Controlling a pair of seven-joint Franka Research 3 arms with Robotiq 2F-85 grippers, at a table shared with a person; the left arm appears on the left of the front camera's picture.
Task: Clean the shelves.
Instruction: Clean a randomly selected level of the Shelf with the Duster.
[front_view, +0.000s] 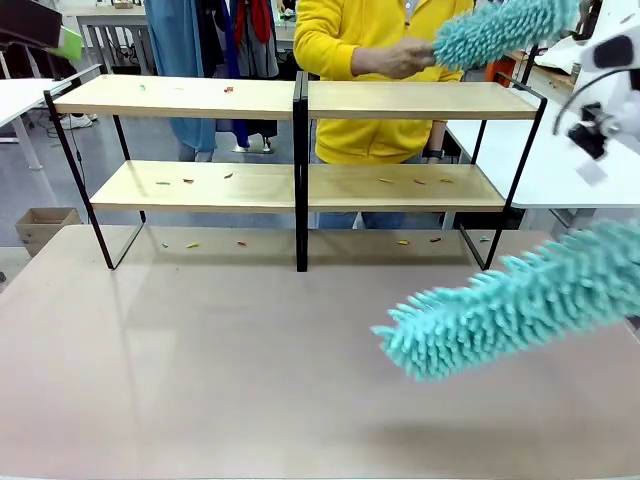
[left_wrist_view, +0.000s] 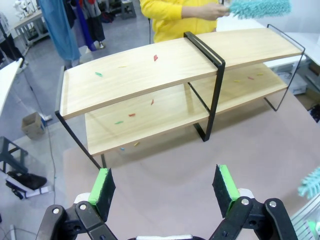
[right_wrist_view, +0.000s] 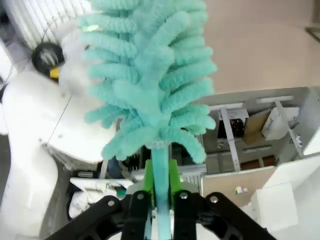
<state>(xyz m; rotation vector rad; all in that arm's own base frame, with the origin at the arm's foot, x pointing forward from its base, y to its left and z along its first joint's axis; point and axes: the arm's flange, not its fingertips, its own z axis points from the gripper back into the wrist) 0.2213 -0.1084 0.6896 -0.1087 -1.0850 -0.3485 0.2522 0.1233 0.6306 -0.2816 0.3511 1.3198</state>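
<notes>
Right jaws clenched on the stem of my teal duster (front_view: 520, 300). Its head hangs low at 4 o'clock over the surface (front_view: 200, 380), well short of the shelves (front_view: 300, 100) at 12. Left jaws released, empty, facing the rack. Coloured scraps (front_view: 188, 181) dot both boards and the surface beneath. To do it well, I reckon: lift the head to board height, sweep flat from the centre divider toward 3 o'clock, stay clear of the person's duster (front_view: 500, 30) at 1 o'clock, and don't snag the thin frame.
</notes>
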